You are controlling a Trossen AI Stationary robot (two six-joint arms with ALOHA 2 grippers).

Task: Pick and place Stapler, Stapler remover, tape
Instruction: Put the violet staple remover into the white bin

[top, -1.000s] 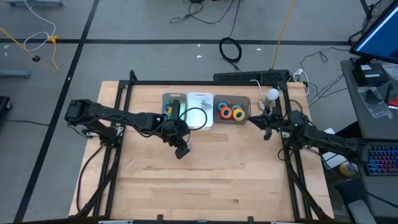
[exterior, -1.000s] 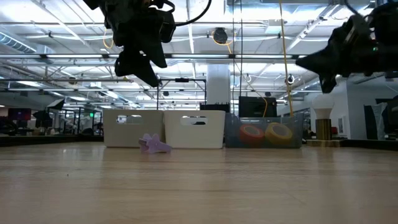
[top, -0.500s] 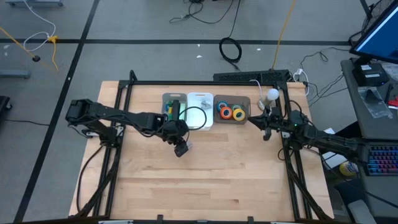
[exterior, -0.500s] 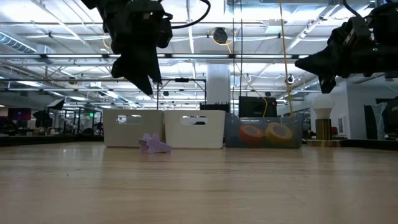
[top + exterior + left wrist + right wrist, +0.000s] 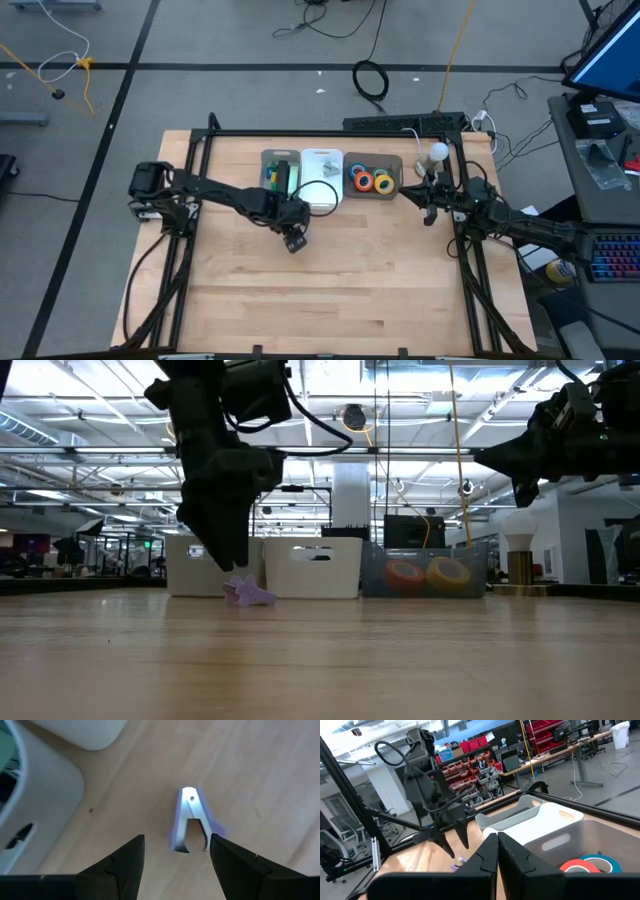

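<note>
The lavender staple remover (image 5: 191, 820) lies flat on the wood in front of the bins (image 5: 247, 593). My left gripper (image 5: 176, 838) is open and points down just above it (image 5: 225, 550), with one finger on each side of its jaw end and neither touching it (image 5: 293, 240). A green and dark stapler (image 5: 275, 176) lies in the left white bin. Orange, yellow and blue tape rolls (image 5: 371, 180) sit in the grey bin. My right gripper (image 5: 496, 843) is shut and waits high near the table's right edge (image 5: 428, 200).
Three bins stand in a row at the table's far side: a left white bin (image 5: 266, 160), a middle white bin (image 5: 322, 160) and a grey bin (image 5: 392, 162). A black frame (image 5: 330, 133) runs round the table. A lamp (image 5: 438, 152) stands at the far right corner. Bare wood lies toward the near edge.
My left gripper has come down from high above the table toward the staple remover, staying open. The remover has not moved.
</note>
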